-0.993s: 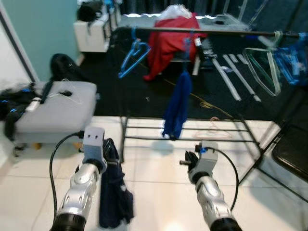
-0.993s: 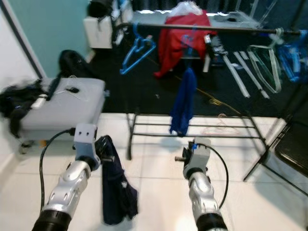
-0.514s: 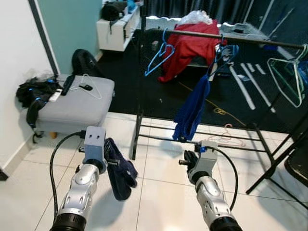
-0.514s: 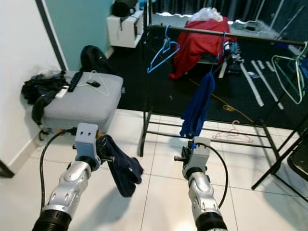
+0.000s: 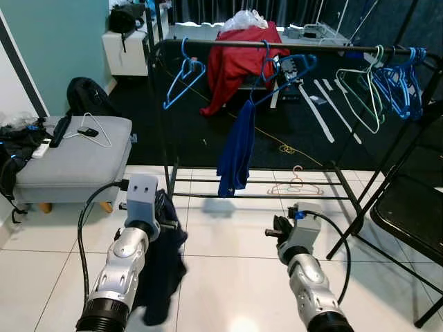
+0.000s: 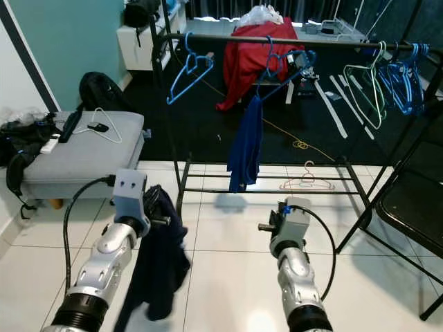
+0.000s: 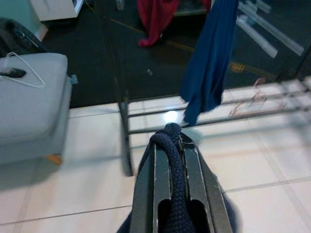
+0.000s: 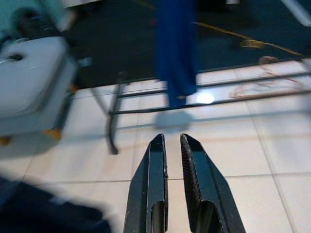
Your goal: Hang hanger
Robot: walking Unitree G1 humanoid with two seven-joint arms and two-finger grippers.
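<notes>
The left gripper (image 7: 171, 145) pinched a dark navy cloth garment (image 5: 160, 277), perhaps on a hanger, carrying it towards the black metal clothes rail (image 5: 277, 46) well ahead. The right gripper (image 8: 171, 145) hung nearly closed, empty. Next: lift.

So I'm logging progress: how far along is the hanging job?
Done: one blue garment already hangs on the rack rail. In hand: the left gripper is shut on a dark navy garment. Left: getting it onto the rail; the right gripper holds nothing.
</notes>
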